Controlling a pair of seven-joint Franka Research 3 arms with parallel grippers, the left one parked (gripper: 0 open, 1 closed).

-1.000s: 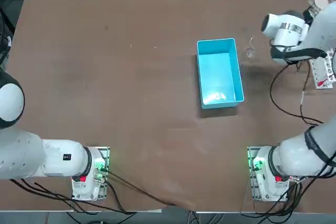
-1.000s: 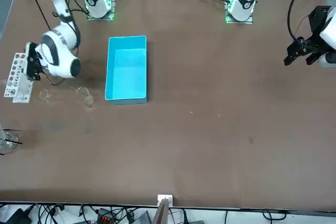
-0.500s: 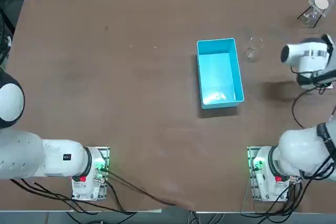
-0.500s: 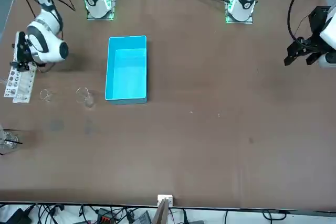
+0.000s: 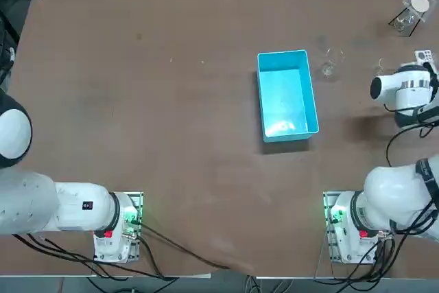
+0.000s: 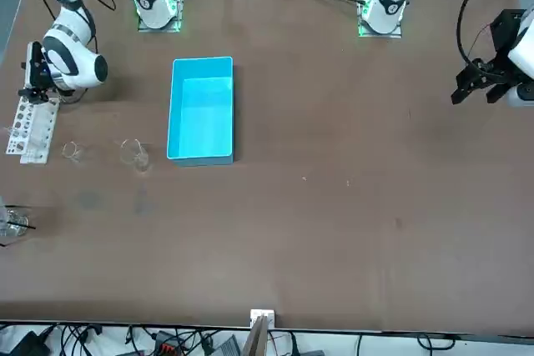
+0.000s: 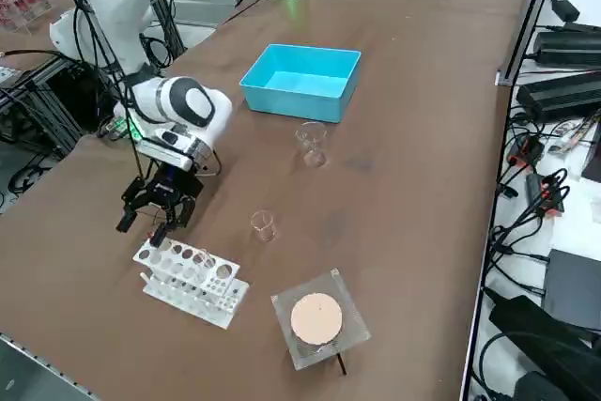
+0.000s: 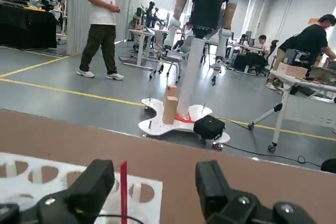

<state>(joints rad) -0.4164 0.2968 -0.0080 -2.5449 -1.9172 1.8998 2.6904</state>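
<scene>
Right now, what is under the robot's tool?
The open tool hangs over one end of a white tube rack on the table. The table surface beneath the rack is covered.

The right end effector [image 6: 35, 72] hangs over one end of the white tube rack [image 6: 29, 129], apart from the blue bin [image 6: 201, 110].

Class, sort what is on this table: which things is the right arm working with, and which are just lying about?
In use: right gripper, open, at one end of the white tube rack.
Lying about: blue bin; beaker by the bin; beaker by the rack; clear square dish with a tan disc.
</scene>
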